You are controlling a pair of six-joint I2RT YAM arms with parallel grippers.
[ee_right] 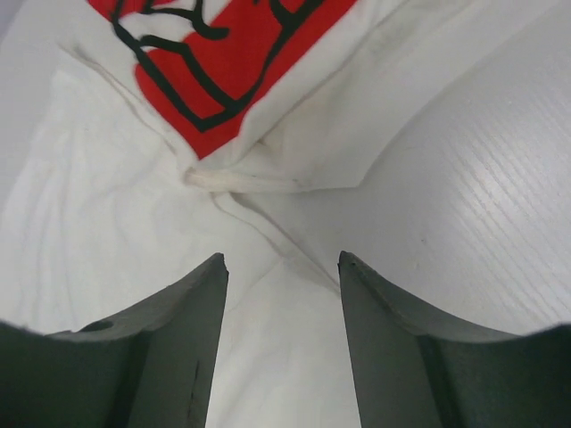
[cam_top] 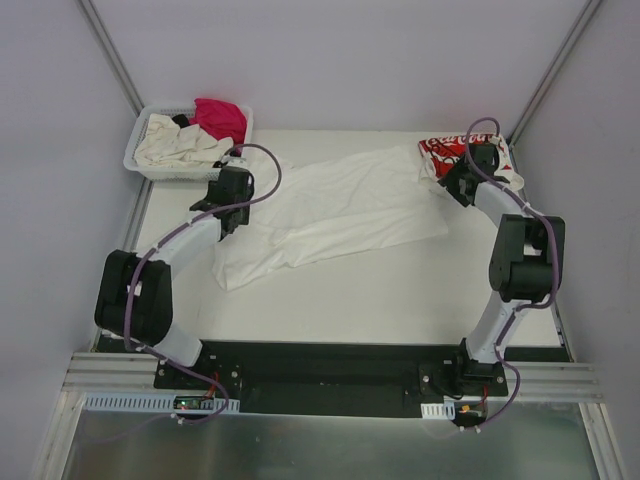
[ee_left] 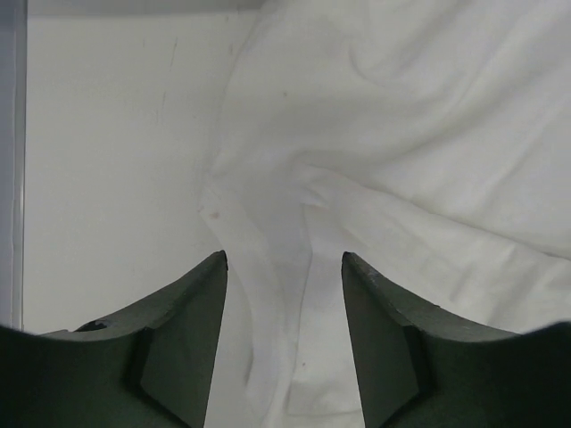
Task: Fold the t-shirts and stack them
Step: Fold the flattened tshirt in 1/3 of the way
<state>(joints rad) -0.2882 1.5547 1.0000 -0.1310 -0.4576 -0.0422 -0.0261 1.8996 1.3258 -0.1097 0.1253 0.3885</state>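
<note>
Top external view: a large white t-shirt (cam_top: 340,210) is seen spread and rumpled across the middle of the table (cam_top: 400,300). Its left end lies below the left fingers (cam_top: 232,212), and its far right corner runs up to a folded white shirt with red print (cam_top: 445,152) at the table's far right corner. The right fingers (cam_top: 458,185) are held over the place where these two shirts meet. In each wrist view the fingers are parted, with nothing gripped between them and cloth and bare table seen below. A broad bare strip of table is left along the near side, between the shirt's hem and the black base plate (cam_top: 330,375). A narrower bare strip is left by the table's left edge. A white slotted basket (cam_top: 137,160) stands at the far left corner, with a cream shirt (cam_top: 180,148) and a magenta shirt (cam_top: 220,115) heaped in it. The pale table is closed in by plain pale walls (cam_top: 330,60) at the back and both sides.
</note>
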